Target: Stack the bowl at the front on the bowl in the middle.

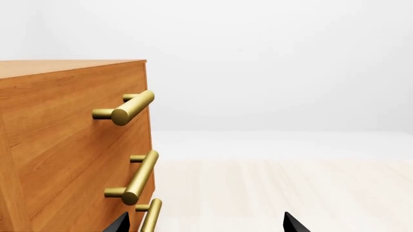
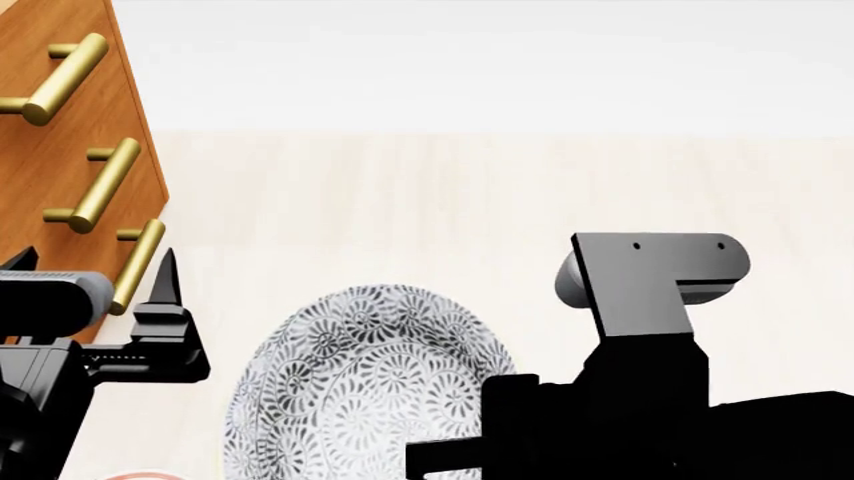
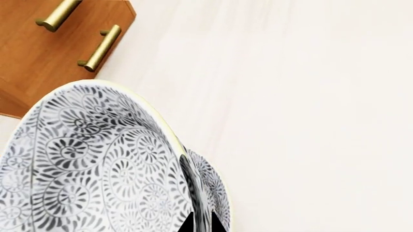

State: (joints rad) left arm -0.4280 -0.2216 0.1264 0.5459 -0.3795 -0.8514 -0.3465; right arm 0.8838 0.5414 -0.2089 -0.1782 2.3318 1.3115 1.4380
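Observation:
A white bowl with a dense grey flower pattern and a pale rim point(image 3: 96, 164) fills the right wrist view. My right gripper point(image 3: 202, 223) is shut on its wall, one finger inside and one outside. In the head view this bowl point(image 2: 360, 385) hangs tilted above the pale floor, in front of my right arm point(image 2: 641, 400). I take it for the bowl at the front. The bowl in the middle shows in part behind the held one, at the bottom of the right wrist view. My left gripper point(image 1: 206, 224) is open and empty beside the cabinet; its black fingertips point(image 2: 167, 285) show at the left of the head view.
A wooden drawer cabinet point(image 1: 65, 145) with brass bar handles point(image 1: 132, 107) stands close to my left gripper. It shows at the head view's upper left point(image 2: 67, 100). Pale wood floor point(image 2: 534, 200) stretches ahead. A red-ringed edge point(image 2: 140, 474) peeks in at the bottom left.

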